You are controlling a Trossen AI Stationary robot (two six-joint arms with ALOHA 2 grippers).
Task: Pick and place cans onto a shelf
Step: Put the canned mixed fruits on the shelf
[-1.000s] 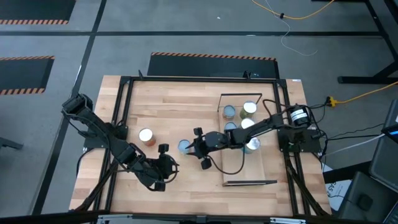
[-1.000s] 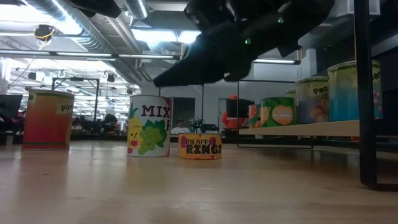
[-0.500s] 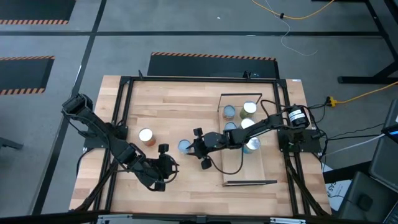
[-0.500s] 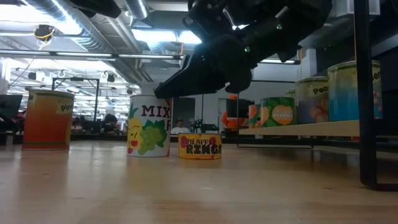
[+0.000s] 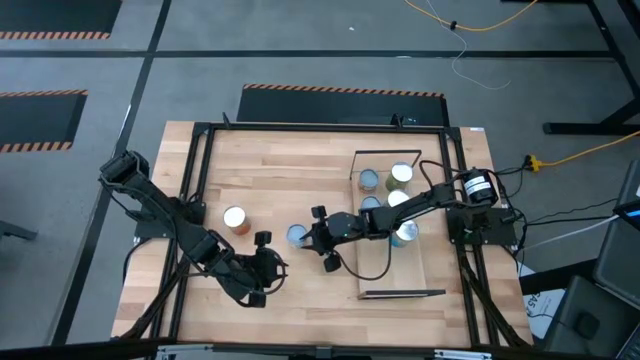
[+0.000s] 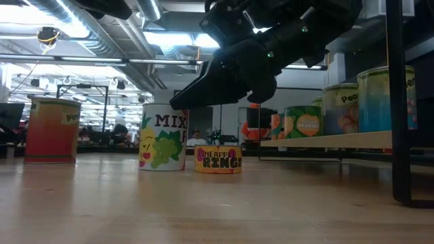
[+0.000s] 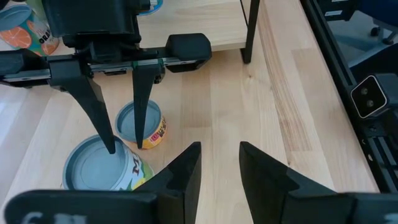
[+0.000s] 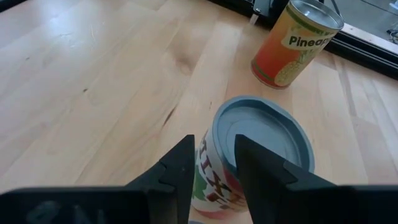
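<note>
1. Tabletop (image 5: 280,170): planked pale wood in a dark frame, both arms working over it.
2. Shelf (image 5: 400,275): pale board with dark end frames, lying on the right part of the table. Several cans stand upright on its far half, among them a blue-topped one (image 5: 369,180) and a pale-topped one (image 5: 402,173); the near half is bare.
3. Right arm: reaches from the table's right edge across the shelf to mid-table. Right gripper (image 7: 126,144) hangs above two cans, one fingertip down at the "MIX" can's top rim in the low view. Fingers apart, gripping nothing; one tip is over the taller can's rim, the other over the short can.
4. Left arm: parked at the front left. Left gripper (image 7: 219,148) points toward the same two cans, fingers spread, empty.
5. Pineapple can (image 6: 51,130): orange-red side, upright, alone left of centre, well apart from the rest.
6. "MIX" can (image 6: 163,137): blue top, upright at mid-table under the right gripper.
7. Pineapple rings can (image 6: 218,158): short, upright, just beside the "MIX" can on its shelf side.
</note>
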